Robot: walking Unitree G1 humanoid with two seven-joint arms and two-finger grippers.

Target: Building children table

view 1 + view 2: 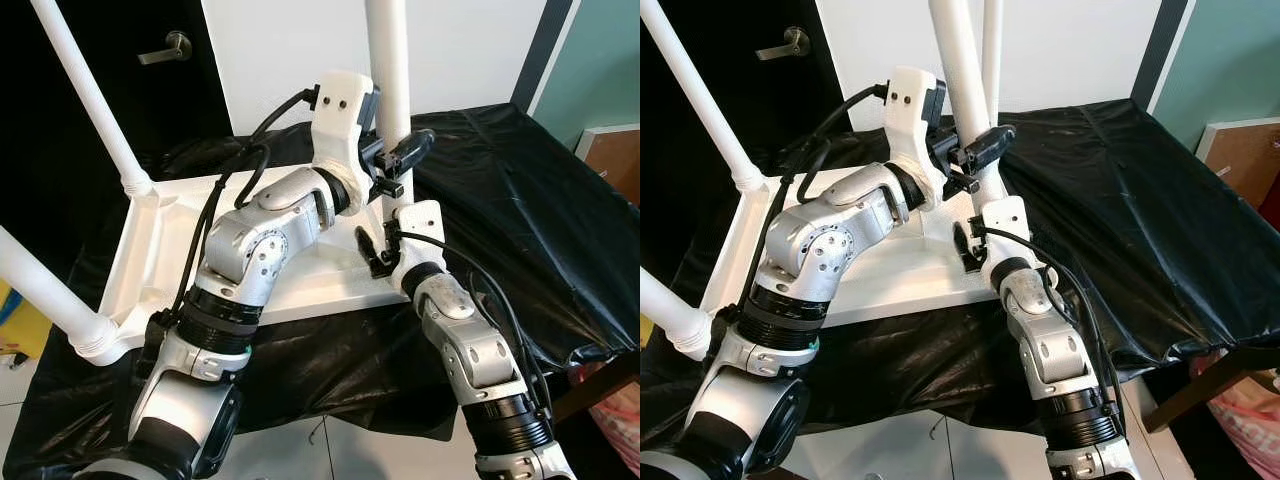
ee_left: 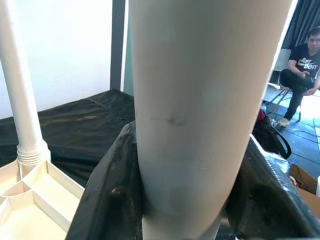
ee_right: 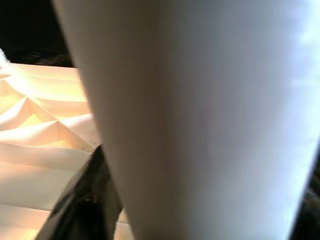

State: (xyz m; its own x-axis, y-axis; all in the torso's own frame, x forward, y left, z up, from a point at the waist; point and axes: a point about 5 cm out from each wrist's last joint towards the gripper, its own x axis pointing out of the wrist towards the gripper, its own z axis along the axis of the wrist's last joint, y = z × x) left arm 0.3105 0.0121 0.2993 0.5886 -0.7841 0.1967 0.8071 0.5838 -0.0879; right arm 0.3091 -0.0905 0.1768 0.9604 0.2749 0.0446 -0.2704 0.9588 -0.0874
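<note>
A white children's table (image 1: 160, 250) lies upside down on a surface under black plastic sheeting (image 1: 520, 200), its legs pointing up. Two legs (image 1: 90, 100) (image 1: 40, 285) stand at its left corners. My left gripper (image 1: 400, 160) is shut on the near right leg (image 1: 390, 70) partway up; in the left wrist view the leg (image 2: 200, 100) sits between black fingers (image 2: 107, 195). Lower down, my right gripper (image 1: 378, 250) is shut on the same leg near its base. In the right wrist view this leg (image 3: 200, 125) is pressed beside one finger (image 3: 85, 210) over the ribbed underside (image 3: 35, 125).
A fourth leg (image 1: 990, 50) rises just behind the held one. A dark door with a handle (image 1: 170, 47) is at the back left. A brown board (image 1: 615, 160) stands at the right. A person (image 2: 300, 65) sits on a chair further off.
</note>
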